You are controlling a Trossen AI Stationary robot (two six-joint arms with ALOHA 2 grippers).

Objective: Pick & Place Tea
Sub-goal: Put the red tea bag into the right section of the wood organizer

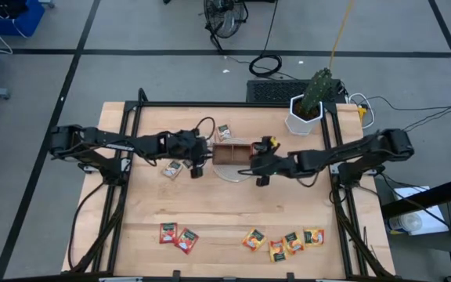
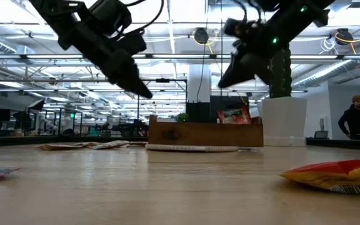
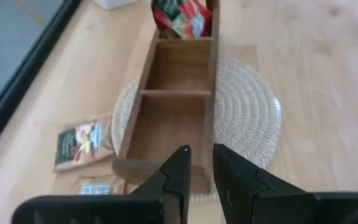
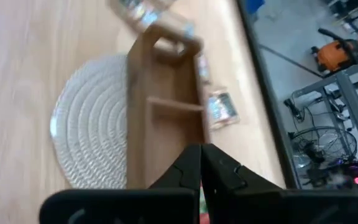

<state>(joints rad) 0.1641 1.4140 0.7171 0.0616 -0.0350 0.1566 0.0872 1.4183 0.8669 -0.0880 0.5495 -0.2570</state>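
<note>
The brown three-compartment tray (image 1: pixel 230 153) stands on a round white woven mat (image 3: pixel 247 112) at mid-table. A red tea sachet (image 3: pixel 179 17) stands in its right end compartment. Several beige sachets (image 1: pixel 174 168) (image 1: pixel 224 131) lie on the table left of and behind the tray. Red sachets (image 1: pixel 177 236) and several orange-yellow ones (image 1: pixel 284 243) lie along the near edge. My left gripper (image 3: pixel 202 152) hovers over the tray's left end, its fingers slightly apart and empty. My right gripper (image 4: pixel 201 149) hangs shut above the tray's right end, holding nothing.
A cactus in a white pot (image 1: pixel 305 110) stands at the back right, close behind the right arm. The bare wooden tabletop (image 1: pixel 225 204) stretches between the tray and the near row of sachets. A person (image 2: pixel 356 119) sits in the room beyond the table.
</note>
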